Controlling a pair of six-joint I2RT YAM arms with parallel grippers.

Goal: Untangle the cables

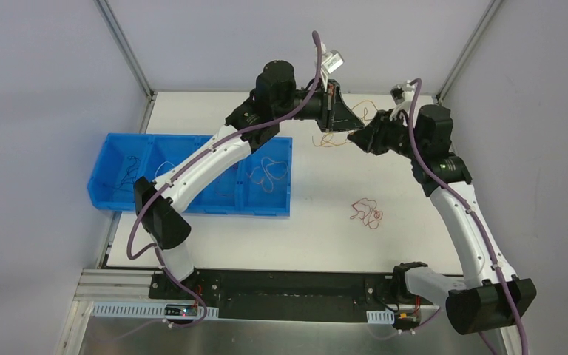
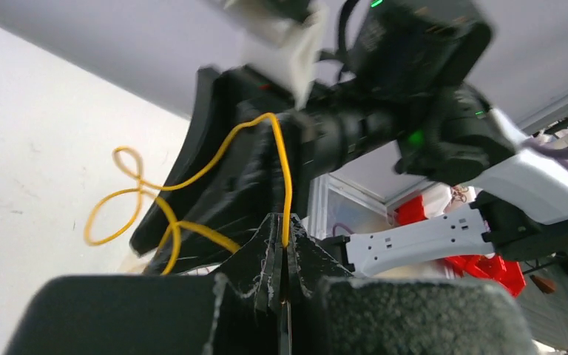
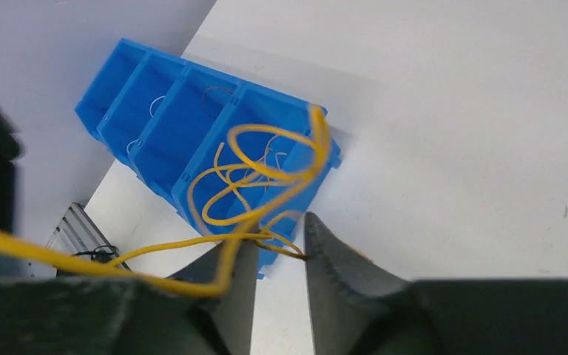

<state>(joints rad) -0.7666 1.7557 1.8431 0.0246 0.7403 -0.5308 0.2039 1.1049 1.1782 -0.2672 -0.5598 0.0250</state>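
Observation:
A yellow cable (image 2: 140, 194) hangs in the air between my two grippers at the back middle of the table. My left gripper (image 2: 287, 242) is shut on one strand of it; the rest curls away to the left. In the top view the left gripper (image 1: 350, 119) sits close to the right gripper (image 1: 353, 137), with yellow loops (image 1: 324, 142) beneath them. My right gripper (image 3: 277, 248) is open. The yellow cable (image 3: 266, 174) drapes over its left finger (image 3: 229, 281) and touches the tip of its right finger (image 3: 322, 244). A red cable tangle (image 1: 366, 213) lies on the table.
A blue bin (image 1: 118, 200) with several compartments stands at the table's left, with thin cables (image 1: 270, 171) lying in its compartments. The blue bin (image 3: 192, 126) also shows under the right gripper's loops. Grey walls enclose the white table (image 1: 318, 237) on three sides.

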